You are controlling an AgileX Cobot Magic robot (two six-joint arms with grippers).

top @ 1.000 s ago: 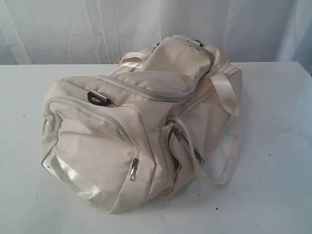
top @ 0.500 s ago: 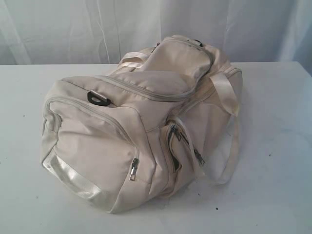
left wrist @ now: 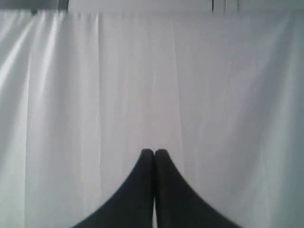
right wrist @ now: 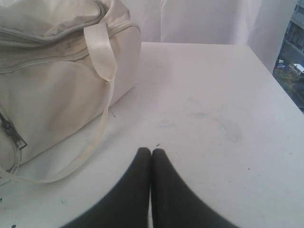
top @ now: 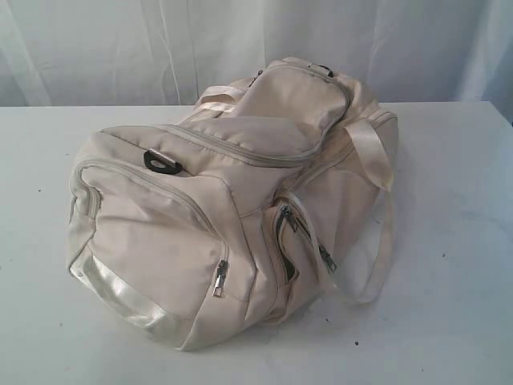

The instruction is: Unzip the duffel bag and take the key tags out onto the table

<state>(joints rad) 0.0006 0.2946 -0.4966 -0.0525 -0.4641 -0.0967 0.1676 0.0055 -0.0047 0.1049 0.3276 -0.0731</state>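
The cream-beige duffel bag (top: 232, 200) lies on its side in the middle of the white table (top: 449, 265), its grey zippers drawn closed except a partly open side pocket (top: 287, 241). No key tags show in any view. My right gripper (right wrist: 151, 151) is shut and empty above bare tabletop, with the duffel bag (right wrist: 52, 71) and its trailing strap (right wrist: 95, 137) off to one side. My left gripper (left wrist: 154, 152) is shut, empty, and faces only the white curtain (left wrist: 152, 71). Neither arm appears in the exterior view.
A white curtain (top: 120, 48) hangs behind the table. A black D-ring (top: 162, 163) sits on the bag's upper face. The table's far corner edge (right wrist: 280, 85) shows in the right wrist view, with a window beyond it.
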